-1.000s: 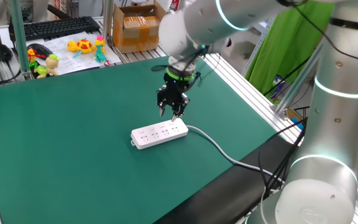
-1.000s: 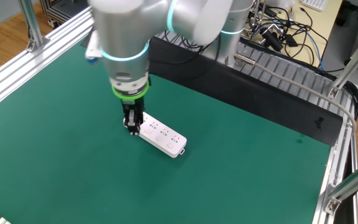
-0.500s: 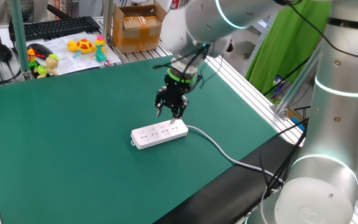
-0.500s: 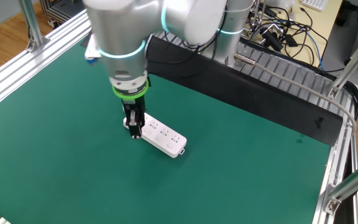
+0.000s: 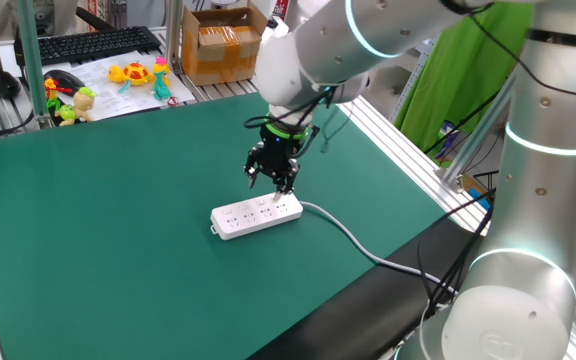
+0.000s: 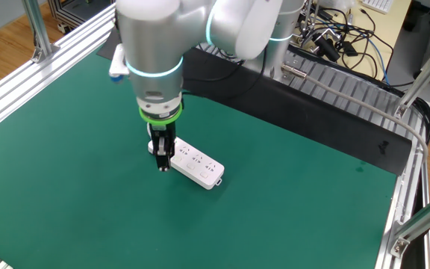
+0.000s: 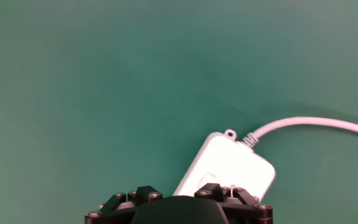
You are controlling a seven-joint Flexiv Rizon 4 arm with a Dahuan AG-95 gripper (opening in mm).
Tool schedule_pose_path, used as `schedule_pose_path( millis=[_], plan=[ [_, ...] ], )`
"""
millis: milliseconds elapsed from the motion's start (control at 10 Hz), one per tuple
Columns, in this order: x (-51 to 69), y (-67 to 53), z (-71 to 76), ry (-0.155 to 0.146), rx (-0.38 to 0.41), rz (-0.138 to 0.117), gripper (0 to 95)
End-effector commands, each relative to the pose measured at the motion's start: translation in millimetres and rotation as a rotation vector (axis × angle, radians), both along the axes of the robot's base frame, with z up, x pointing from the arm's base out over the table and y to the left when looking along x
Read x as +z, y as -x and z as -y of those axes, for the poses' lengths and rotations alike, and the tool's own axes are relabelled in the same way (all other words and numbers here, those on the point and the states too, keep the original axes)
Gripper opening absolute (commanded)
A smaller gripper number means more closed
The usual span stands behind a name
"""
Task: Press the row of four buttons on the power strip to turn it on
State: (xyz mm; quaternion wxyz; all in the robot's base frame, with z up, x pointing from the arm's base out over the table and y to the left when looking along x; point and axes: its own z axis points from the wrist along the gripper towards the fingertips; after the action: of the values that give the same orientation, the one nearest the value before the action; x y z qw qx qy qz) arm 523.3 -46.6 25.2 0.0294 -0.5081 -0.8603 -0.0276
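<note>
Since earlier, gripper point(image 5: 272, 180) barely moved over power strip point(image 5: 256, 215); whether its fingers are apart is unclear.

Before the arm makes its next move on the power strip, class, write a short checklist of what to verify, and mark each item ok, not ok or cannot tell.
1. Power strip lies flat on the green mat: ok.
2. Gripper points down over the cable end of the strip: ok.
3. Cable runs away from the strip, clear of the gripper: ok.
4. Fingertips lined up with one of the four buttons: ok.
5. Fingers open or shut: cannot tell.
6. Any button already pressed: cannot tell.
</note>
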Motion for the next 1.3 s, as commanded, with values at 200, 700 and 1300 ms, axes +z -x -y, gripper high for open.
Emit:
schedule_pose_path(
  millis=[200, 700, 1300],
  plan=[
    [2.5, 0.6, 4.2, 0.004, 0.006, 0.001, 57.0],
    [-0.4, -1.4, 6.3, 0.005, 0.004, -0.001, 57.0],
    [-0.5, -2.6, 7.1, -0.006, -0.043, -0.002, 57.0]
  ],
)
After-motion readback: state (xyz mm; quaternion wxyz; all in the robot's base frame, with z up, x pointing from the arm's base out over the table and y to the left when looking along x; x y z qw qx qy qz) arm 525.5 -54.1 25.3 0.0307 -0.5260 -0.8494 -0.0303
